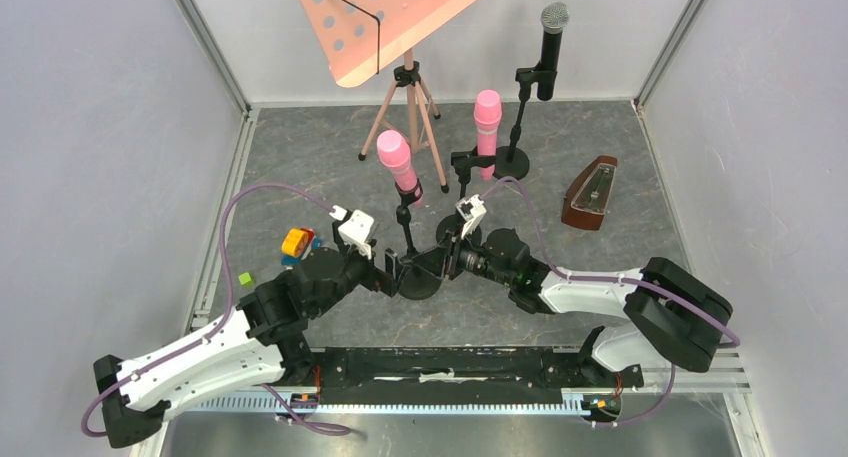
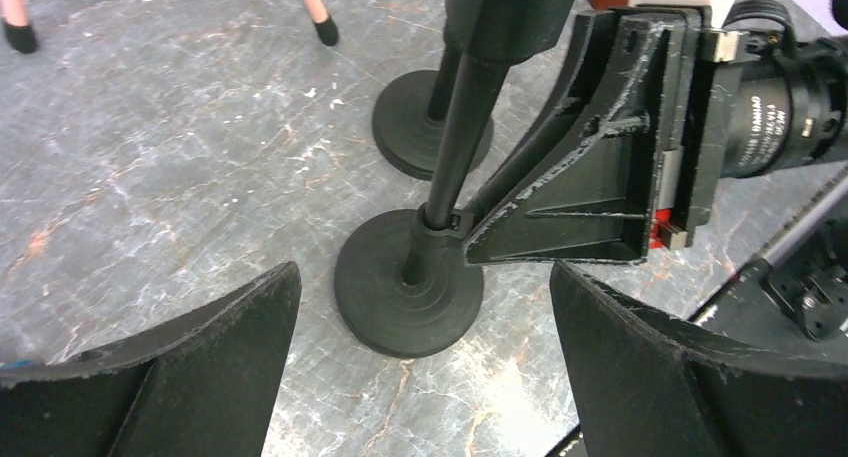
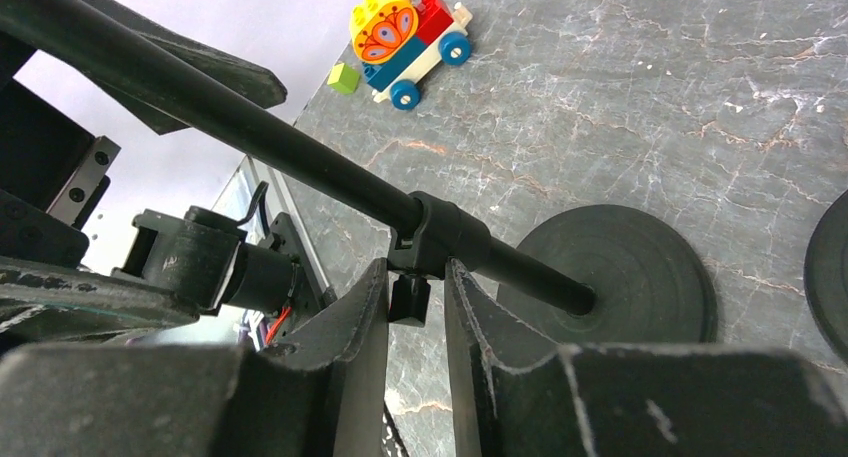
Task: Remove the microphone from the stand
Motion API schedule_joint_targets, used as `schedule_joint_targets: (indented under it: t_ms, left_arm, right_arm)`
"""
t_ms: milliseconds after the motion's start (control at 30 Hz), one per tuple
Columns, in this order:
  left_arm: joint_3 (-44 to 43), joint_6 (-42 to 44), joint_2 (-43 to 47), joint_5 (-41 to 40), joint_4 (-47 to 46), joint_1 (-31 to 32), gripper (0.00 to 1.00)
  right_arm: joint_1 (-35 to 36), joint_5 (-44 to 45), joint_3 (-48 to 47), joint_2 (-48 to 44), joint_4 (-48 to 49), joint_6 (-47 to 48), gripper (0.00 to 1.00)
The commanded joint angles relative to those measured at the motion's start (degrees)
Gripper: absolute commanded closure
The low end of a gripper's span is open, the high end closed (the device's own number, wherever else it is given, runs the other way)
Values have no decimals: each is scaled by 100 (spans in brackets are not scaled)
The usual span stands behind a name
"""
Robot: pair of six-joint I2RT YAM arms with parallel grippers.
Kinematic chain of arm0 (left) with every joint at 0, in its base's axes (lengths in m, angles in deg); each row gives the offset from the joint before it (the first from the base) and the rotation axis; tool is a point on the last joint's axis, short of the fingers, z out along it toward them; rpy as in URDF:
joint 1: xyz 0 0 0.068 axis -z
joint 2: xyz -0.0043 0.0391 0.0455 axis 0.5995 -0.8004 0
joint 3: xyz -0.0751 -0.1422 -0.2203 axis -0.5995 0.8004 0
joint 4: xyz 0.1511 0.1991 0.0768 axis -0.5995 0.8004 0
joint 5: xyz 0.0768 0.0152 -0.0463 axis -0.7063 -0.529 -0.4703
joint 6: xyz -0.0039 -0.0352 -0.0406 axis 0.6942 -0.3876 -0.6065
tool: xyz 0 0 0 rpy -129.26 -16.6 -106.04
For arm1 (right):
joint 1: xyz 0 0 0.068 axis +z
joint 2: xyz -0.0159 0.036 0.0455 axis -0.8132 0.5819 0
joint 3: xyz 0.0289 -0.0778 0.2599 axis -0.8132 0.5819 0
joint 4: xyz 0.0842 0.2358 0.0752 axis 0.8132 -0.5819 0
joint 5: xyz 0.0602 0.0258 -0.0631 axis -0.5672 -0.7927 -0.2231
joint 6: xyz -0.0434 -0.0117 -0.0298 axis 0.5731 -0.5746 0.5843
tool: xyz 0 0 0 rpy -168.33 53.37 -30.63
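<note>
A pink microphone sits in the clip of the nearest black stand, whose round base rests on the grey floor. My right gripper is shut on the collar partway up that stand's pole, well above the base. It also shows in the left wrist view. My left gripper is open and empty. Its fingers straddle the pole above the base without touching it. The microphone is out of both wrist views.
A second pink microphone and a black one stand on their own stands behind. A pink music stand is at the back, a metronome at right. A toy car and a green cube lie at left.
</note>
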Motion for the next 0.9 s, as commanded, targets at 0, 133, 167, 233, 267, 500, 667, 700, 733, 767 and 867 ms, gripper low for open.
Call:
schedule_joint_targets:
  t_ms: [0,133,167,233,267,500,667,700,733,767,867]
  left_arm:
    - [-309,313,-91,542,-289,-87,1]
    - [-663,320,-366,1457,-190,-523,8]
    - [-711,320,-428,1646,-222,-650,8]
    - [-728,320,-524,1897,-370,-838,9]
    - [-710,313,-546,2006,-472,-917,9]
    - [-684,284,-734,2596,-840,-1203,21]
    - [-604,212,-822,2890,-1242,-1203,29]
    - [-588,179,-863,2966,-1312,-1203,32]
    - [-592,158,-907,3010,-1347,-1203,33]
    - [-591,153,-934,3039,-1359,-1203,34]
    - [-513,147,-932,3016,-1389,-1203,41]
  right_arm:
    - [-57,-645,-126,-190,-110,314,72]
    - [-225,-1303,-262,-301,-232,456,72]
    - [-291,-1485,-342,-286,-338,535,72]
    - [-426,-2005,-516,-221,-508,633,72]
    - [-491,-2185,-569,-193,-612,701,72]
    - [-873,-3037,-802,13,-1292,1164,71]
    - [-1045,-3505,-844,185,-1264,1204,70]
    - [-1060,-3521,-855,206,-1278,1210,70]
    - [-1079,-3523,-864,225,-1268,1210,70]
    - [-1076,-3530,-877,237,-1268,1213,70]
    - [-1078,-3486,-873,222,-1268,1225,69]
